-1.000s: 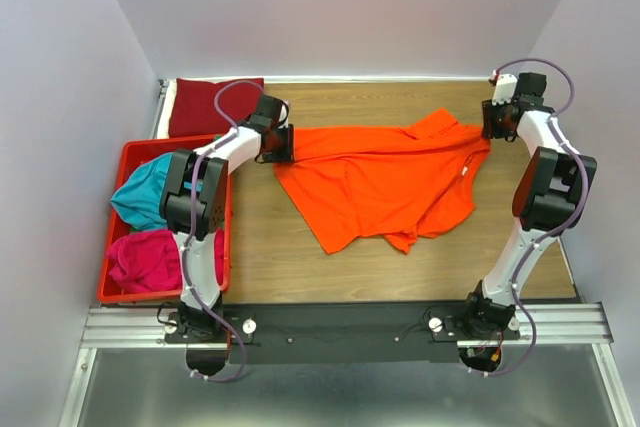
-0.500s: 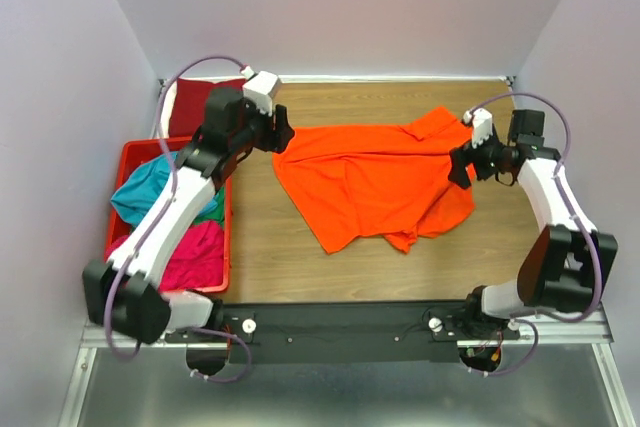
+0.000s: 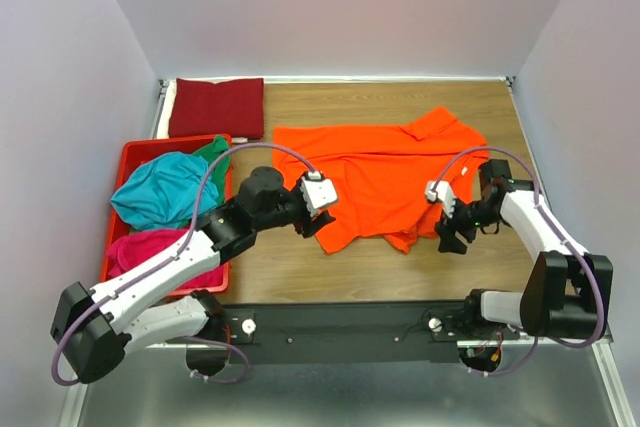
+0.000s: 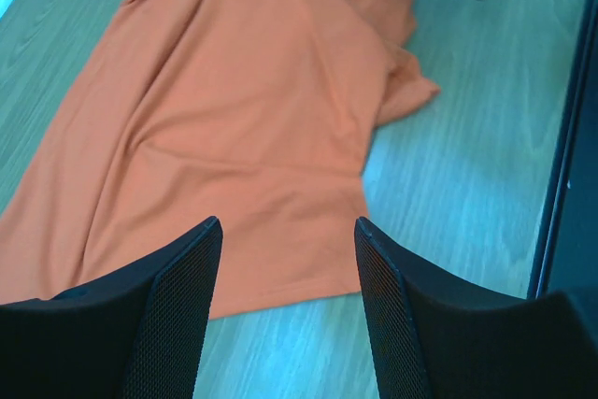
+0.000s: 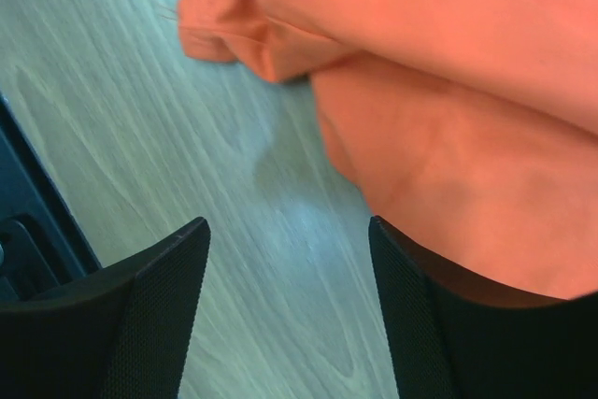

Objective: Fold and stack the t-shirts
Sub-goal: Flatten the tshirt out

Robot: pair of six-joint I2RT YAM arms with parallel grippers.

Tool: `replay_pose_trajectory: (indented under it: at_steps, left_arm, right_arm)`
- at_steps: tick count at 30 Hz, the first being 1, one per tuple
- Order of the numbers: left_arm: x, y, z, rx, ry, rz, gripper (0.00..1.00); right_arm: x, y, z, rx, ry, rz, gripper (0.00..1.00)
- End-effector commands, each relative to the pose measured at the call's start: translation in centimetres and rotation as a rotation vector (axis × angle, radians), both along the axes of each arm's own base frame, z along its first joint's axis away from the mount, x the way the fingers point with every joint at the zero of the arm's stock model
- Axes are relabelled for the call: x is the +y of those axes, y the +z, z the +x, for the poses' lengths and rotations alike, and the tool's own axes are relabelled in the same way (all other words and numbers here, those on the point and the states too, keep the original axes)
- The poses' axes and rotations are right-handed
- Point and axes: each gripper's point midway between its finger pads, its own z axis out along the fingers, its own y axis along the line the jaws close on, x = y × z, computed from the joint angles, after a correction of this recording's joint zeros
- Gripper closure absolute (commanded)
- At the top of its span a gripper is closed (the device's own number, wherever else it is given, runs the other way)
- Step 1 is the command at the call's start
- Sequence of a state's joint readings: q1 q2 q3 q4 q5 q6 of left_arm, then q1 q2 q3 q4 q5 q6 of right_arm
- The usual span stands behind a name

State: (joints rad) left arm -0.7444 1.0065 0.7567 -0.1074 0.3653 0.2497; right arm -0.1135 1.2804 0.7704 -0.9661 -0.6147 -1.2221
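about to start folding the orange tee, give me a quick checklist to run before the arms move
1. The left gripper open and empty: ok, over the near left hem of the orange t-shirt.
2. The right gripper open and empty: ok, over bare wood at the near right hem.
3. The orange t-shirt flat: not ok, creased, with a bunched flap at its near edge.
4. Stack started: ok, a folded dark red t-shirt lies at the far left corner.
5. Other tees out of the way: ok, the teal t-shirt and magenta t-shirt sit in the red crate.
6. Front or back facing up: cannot tell.
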Motion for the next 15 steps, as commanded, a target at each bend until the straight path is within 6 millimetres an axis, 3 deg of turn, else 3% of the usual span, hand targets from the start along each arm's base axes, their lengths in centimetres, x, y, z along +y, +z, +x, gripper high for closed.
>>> replay_pose_trajectory:
  at_steps: [1,9,13,14,15]
  left_arm:
    - [-0.7,-1.6,-0.6,-0.125,-0.023,0.121,0.34]
    - [-3.0,-11.1,-2.2,-0.064,-0.075,0.425,0.35]
    - [-4.3,-13.7,-3.2,-0.054,-0.124,0.493,0.35]
    - [-3.9,-14.9,-2.7,-0.055,-0.095,0.543,0.34]
    - [-4.0,-14.8,-2.6,-0.06,-0.098,0.542,0.35]
  right_arm:
    - [0.5,-1.5,0.7,-0.039,0.031,-0.09,0.27]
    - [1.2,-2.8,2.8,-0.044,-0.048,-0.142,0.33]
    - [1.5,-3.5,3.3,-0.043,-0.077,-0.175,0.41]
    - [1.5,-3.6,3.5,-0.04,-0.084,-0.179,0.43]
    - [1.6,-3.7,3.5,-0.037,-0.083,-0.179,0.44]
